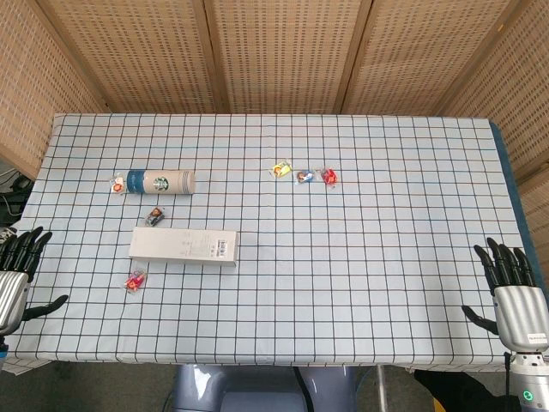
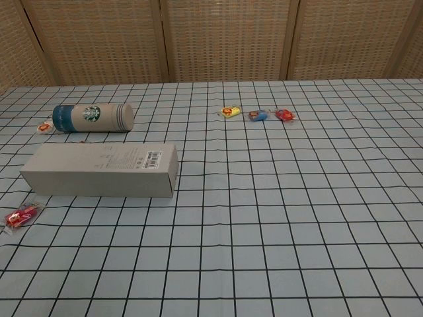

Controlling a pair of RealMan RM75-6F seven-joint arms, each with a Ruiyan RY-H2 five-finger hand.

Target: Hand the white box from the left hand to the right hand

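The long white box [image 1: 184, 246] lies flat on the checked tablecloth, left of centre; the chest view shows the white box [image 2: 100, 170] at its left, label end facing right. My left hand [image 1: 17, 266] hangs at the table's left edge, fingers apart and holding nothing, well left of the box. Far to the right, my right hand [image 1: 511, 279] hovers by the table's right front corner, fingers spread and empty. Neither hand appears in the chest view.
A Starbucks tumbler [image 1: 160, 181] lies on its side behind the box. Small wrapped candies sit around: one by the tumbler [image 1: 117, 183], one [image 1: 155, 216] behind the box, a red one [image 1: 135, 280] in front, and three [image 1: 304, 175] near the middle. Woven screens back the table.
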